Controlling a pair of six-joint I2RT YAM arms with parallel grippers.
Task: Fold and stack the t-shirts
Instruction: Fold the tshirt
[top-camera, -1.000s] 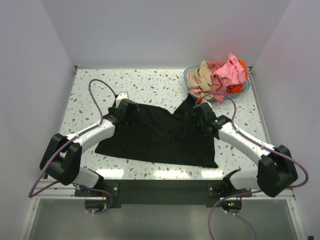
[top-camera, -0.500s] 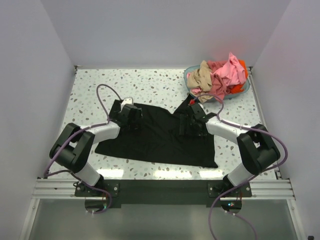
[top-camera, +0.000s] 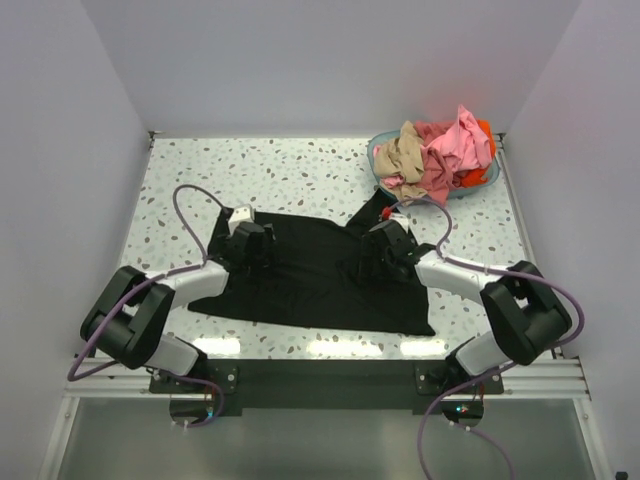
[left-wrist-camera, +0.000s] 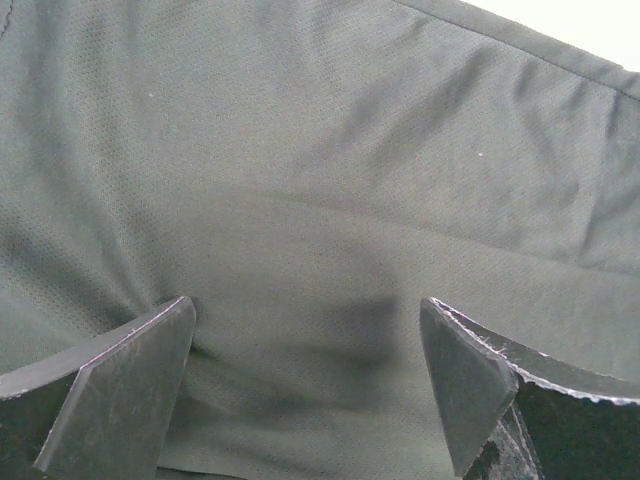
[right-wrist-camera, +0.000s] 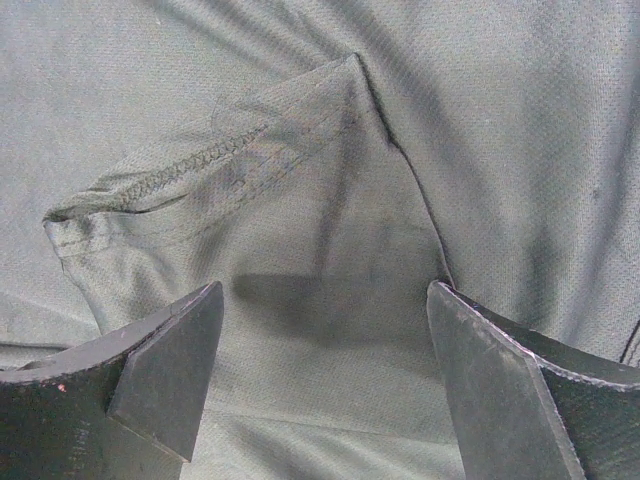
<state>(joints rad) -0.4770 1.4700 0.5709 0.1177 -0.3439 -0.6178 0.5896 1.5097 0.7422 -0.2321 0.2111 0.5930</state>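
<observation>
Black t-shirt (top-camera: 310, 275) lies spread flat on the table (top-camera: 290, 175), middle toward the near edge; other t-shirts (top-camera: 440, 150) are heaped in the teal basket (top-camera: 373, 155) at the far right corner. Left gripper (top-camera: 250, 242) and right gripper (top-camera: 384, 252) sit low over its far half, jaws wide, nothing pinched; the right straddles a stitched hem (right-wrist-camera: 200, 160). Reads as the first-fold grasp: next, close on cloth at both points and lift together.

The speckled table (top-camera: 300, 170) carries a black t-shirt (top-camera: 310, 285) (spread flat) under the left hand (top-camera: 250, 245) and right hand (top-camera: 376, 254); a teal basket (top-camera: 372, 152) stands beyond the latter.
</observation>
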